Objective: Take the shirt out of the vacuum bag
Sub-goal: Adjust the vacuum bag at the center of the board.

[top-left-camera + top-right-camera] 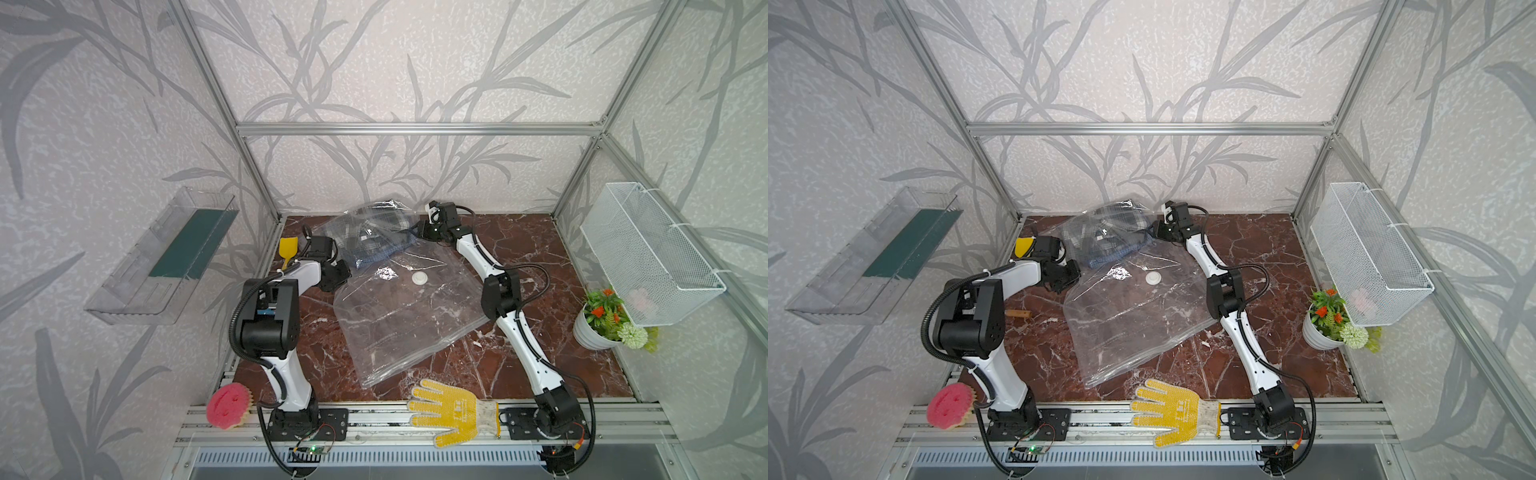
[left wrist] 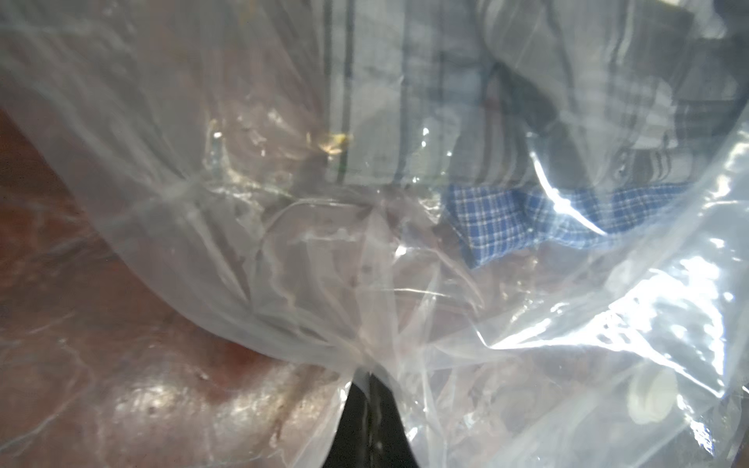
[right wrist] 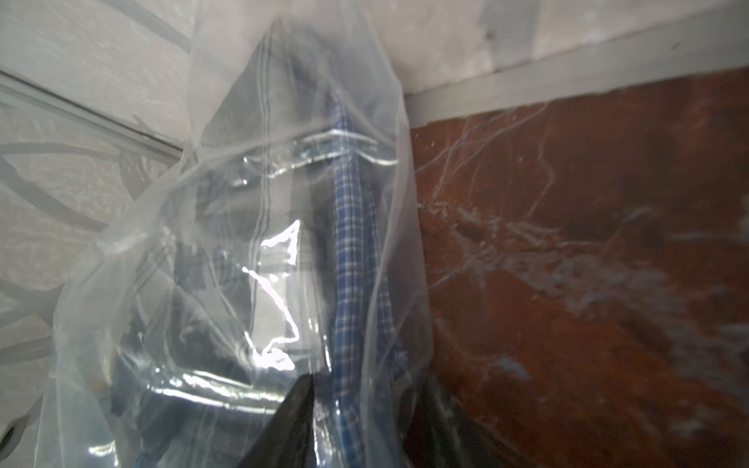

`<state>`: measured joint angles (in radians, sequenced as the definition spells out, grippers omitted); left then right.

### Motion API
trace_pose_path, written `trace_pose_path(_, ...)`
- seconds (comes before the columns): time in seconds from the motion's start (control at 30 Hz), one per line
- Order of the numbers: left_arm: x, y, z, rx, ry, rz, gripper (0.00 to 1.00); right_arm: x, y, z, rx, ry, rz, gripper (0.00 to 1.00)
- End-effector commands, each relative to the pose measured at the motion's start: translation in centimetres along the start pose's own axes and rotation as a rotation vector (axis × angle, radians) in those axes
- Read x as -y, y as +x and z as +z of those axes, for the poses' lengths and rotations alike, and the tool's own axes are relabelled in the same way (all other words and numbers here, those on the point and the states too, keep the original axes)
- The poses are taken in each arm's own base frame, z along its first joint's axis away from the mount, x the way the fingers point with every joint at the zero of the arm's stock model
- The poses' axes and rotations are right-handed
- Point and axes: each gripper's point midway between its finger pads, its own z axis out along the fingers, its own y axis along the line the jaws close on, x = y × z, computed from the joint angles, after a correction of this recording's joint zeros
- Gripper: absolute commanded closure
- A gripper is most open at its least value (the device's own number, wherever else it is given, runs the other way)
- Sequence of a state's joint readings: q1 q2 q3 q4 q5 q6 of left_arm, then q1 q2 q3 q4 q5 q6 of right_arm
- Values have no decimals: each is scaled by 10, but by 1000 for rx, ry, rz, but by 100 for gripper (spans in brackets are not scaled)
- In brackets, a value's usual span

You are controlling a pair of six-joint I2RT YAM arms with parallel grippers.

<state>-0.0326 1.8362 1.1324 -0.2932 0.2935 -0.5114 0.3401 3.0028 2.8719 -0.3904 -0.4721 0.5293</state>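
The marble bench (image 1: 561, 257) carries the vacuum bag (image 1: 399, 316), which lies across its middle with its long axis running near to far. The near half is flat and empty, and the far end is raised and puffed. The shirt (image 1: 370, 241), blue and grey plaid, is bunched inside that far end, so it sits between the two arms. It lies to the right and far side of the left hand (image 1: 338, 276), and just left of the right hand (image 1: 419, 232), which looks the closer to the cloth. In the left wrist view the left hand (image 2: 367, 405) is clamped shut on a gathered pinch of film at the bag's left edge, with no cloth in it. The right hand (image 3: 364, 425) has a finger on either side of a film-covered fold of plaid. Whether it presses that fold I cannot tell. The white valve (image 1: 419, 278) sits mid-bag. Glare and blur hide the zip edge and its slider, so which end opens is unclear.
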Motion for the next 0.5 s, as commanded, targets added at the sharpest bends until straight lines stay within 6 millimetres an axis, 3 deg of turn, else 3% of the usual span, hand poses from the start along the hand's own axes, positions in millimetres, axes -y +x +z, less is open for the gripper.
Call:
trace_pose_path(0.0,26,-7,-7,12,30,41,100,-2,-59,-42,132,89,-78,45)
trace_pose_path(0.1,42,-19,-21,43,60,57,91,-10,-87,-80,156,109,-97,40)
trace_pose_path(0.17,52,-27,-35,67,69,87,75,-26,-94,-104,134,129,-161,39)
trace_pose_path(0.23,58,-32,-52,89,66,125,63,-37,-85,-121,69,150,-200,38)
trace_pose_path(0.37,52,-30,-87,120,6,185,35,-61,-69,-152,-8,184,-255,39)
trace_pose_path(0.47,43,-23,-113,149,-43,214,32,-83,-62,-181,33,173,-286,39)
